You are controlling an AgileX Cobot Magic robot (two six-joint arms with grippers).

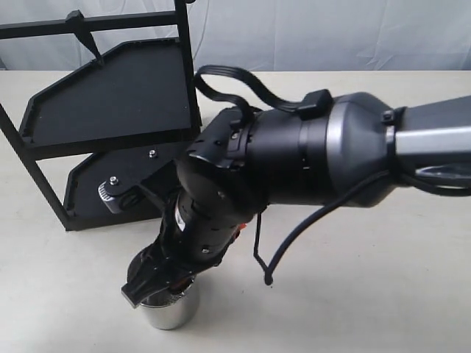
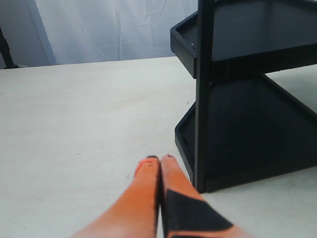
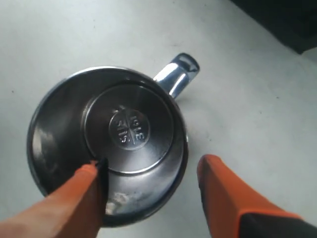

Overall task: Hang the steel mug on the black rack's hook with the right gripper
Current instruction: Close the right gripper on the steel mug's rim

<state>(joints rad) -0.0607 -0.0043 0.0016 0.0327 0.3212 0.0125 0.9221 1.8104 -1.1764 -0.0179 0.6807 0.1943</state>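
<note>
The steel mug (image 1: 172, 314) stands upright on the table near the front edge. In the right wrist view I look down into the steel mug (image 3: 106, 144); its looped handle (image 3: 177, 74) points away from the fingers. My right gripper (image 1: 158, 290) (image 3: 153, 163) is open and straddles the mug's wall, one orange finger inside the rim and the other outside. The black rack (image 1: 110, 110) stands at the back left. Its hook (image 1: 87, 37) slants down from the top crossbar and carries nothing. My left gripper (image 2: 159, 159) is shut and empty, beside a leg of the rack (image 2: 203, 99).
The bulky right arm (image 1: 309, 158) reaches across the middle of the pale table (image 1: 368, 279), with a black cable (image 1: 294, 235) looping below it. A white curtain (image 1: 331, 29) hangs behind the table.
</note>
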